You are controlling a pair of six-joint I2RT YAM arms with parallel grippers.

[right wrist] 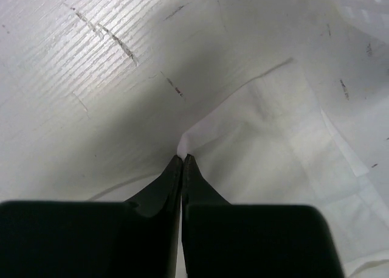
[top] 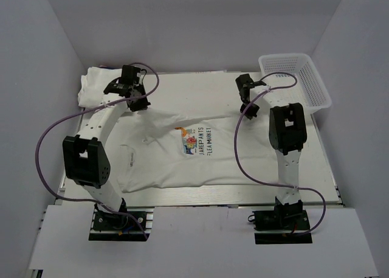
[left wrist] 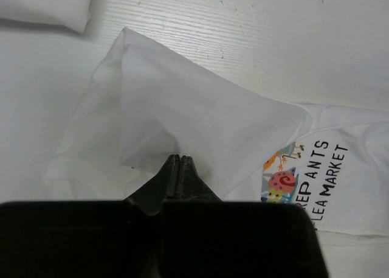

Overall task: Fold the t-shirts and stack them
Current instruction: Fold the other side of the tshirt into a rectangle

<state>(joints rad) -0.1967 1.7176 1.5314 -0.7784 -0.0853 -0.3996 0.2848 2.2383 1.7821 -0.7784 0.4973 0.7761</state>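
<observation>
While wrist views show pinched t-shirt (left wrist: pixel 182 107), overhead adds the basket (top: pixel 320 78)

Dark lettering (top: pixel 207 145) on the chest of the spread t-shirt (top: pixel 164 168), right beside the cartoon print (top: pixel 189 141). From the top view I get two lines. The lower one says "FLEA MARKET"; the upper looks like "JAREPANTS", but it's small and I'm not sure. My left wrist view shows it bigger but cut off by a fold: "EP ANTS" over "LEA MARKET". The neck label (top: pixel 131 163) is too tiny to read.
</observation>
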